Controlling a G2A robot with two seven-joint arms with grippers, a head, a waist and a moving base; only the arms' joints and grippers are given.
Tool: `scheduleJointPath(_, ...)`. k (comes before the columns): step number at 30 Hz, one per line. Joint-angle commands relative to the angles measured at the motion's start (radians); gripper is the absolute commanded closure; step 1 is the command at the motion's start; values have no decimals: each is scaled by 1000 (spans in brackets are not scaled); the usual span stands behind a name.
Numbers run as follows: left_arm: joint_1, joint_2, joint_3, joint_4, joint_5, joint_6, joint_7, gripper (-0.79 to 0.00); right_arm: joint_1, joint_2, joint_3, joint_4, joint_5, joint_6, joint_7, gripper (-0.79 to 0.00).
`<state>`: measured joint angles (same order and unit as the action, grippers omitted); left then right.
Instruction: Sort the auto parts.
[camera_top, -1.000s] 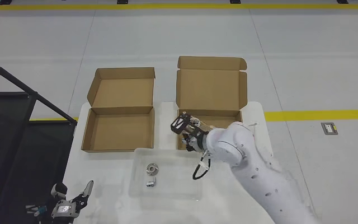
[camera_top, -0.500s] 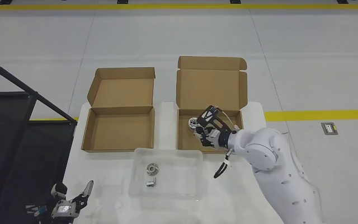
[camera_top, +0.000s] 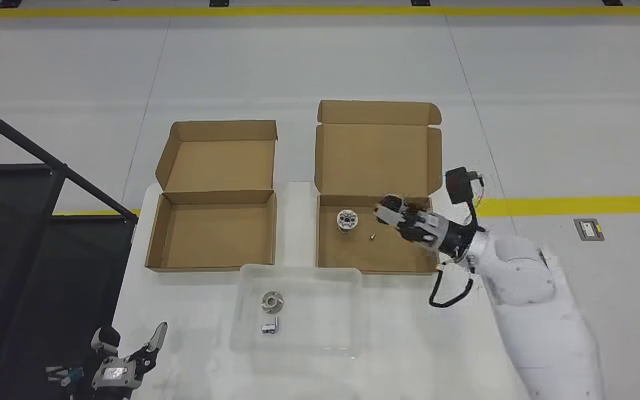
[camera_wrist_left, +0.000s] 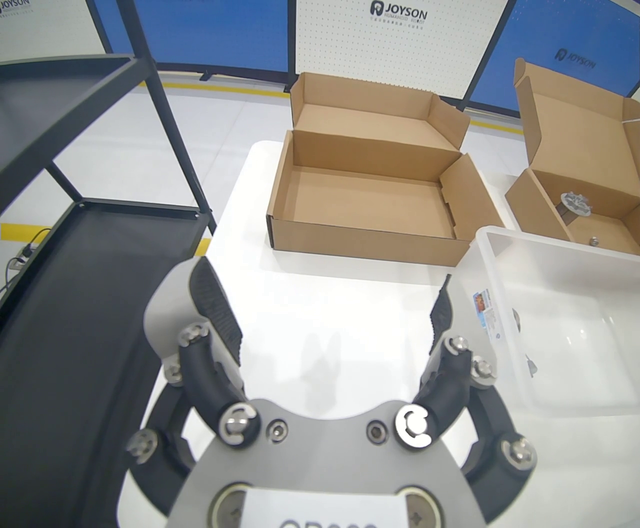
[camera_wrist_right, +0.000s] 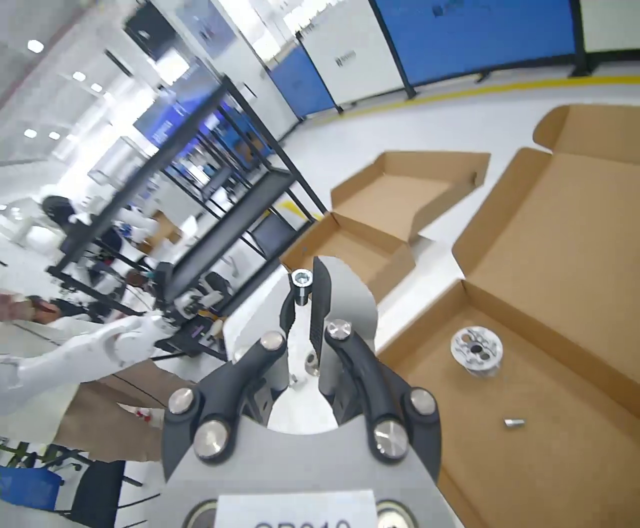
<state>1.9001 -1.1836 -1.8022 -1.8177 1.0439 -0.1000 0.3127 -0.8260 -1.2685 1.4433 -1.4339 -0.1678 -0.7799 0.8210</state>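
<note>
Pinching a small socket-head bolt (camera_wrist_right: 302, 281) between its fingertips, the right gripper (camera_wrist_right: 306, 296) hangs over the right cardboard box (camera_top: 392, 256), whose lid stands open. On the box floor lie a round metal disc (camera_top: 346, 219), at 9 o'clock from the gripper in the top view, and a tiny pin (camera_top: 372, 237), at about 7 o'clock, apart from the disc. A clear bin (camera_top: 322, 322), at 7 o'clock from that box, holds a round part (camera_top: 272, 299) and, just beside it at 6 o'clock, a smaller metal piece (camera_top: 269, 326). The left cardboard box (camera_top: 212, 236) sits open at 11 o'clock from the bin. The left gripper (camera_wrist_left: 322, 285) hovers at the white table (camera_top: 190, 310)'s near-left corner, at 8 o'clock from the bin, fingers spread wide and holding nothing.
</note>
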Motion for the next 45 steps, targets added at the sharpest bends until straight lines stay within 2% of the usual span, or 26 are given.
scheduleJointPath(1,0,0,0,0,0,0,0,-785,7,7,10,45,149,-69,29,0)
scheduleJointPath(5,0,0,0,0,0,0,0,-785,36,21,-7,121,325,-125,95,0)
scheduleJointPath(8,0,0,0,0,0,0,0,-785,59,38,-8,178,313,-108,111,0)
scheduleJointPath(11,0,0,0,0,0,0,0,-785,92,43,-8,239,194,-34,79,0)
scheduleJointPath(13,0,0,0,0,0,0,0,-785,120,45,-14,268,0,91,-14,0)
scheduleJointPath(17,0,0,0,0,0,0,0,-785,148,34,-101,291,-340,330,-199,0)
scheduleJointPath(20,0,0,0,0,0,0,0,-785,175,24,-162,348,-432,411,-237,0)
scheduleJointPath(25,0,0,0,0,0,0,0,-785,251,9,-243,474,-516,502,-178,0)
scheduleJointPath(29,0,0,0,0,0,0,0,-785,317,-10,-320,570,-564,558,-85,0)
scheduleJointPath(34,0,0,0,0,0,0,0,-785,382,-42,-396,670,-559,588,-25,0)
scheduleJointPath(45,0,0,0,0,0,0,0,-785,450,-98,-492,807,-567,644,-62,0)
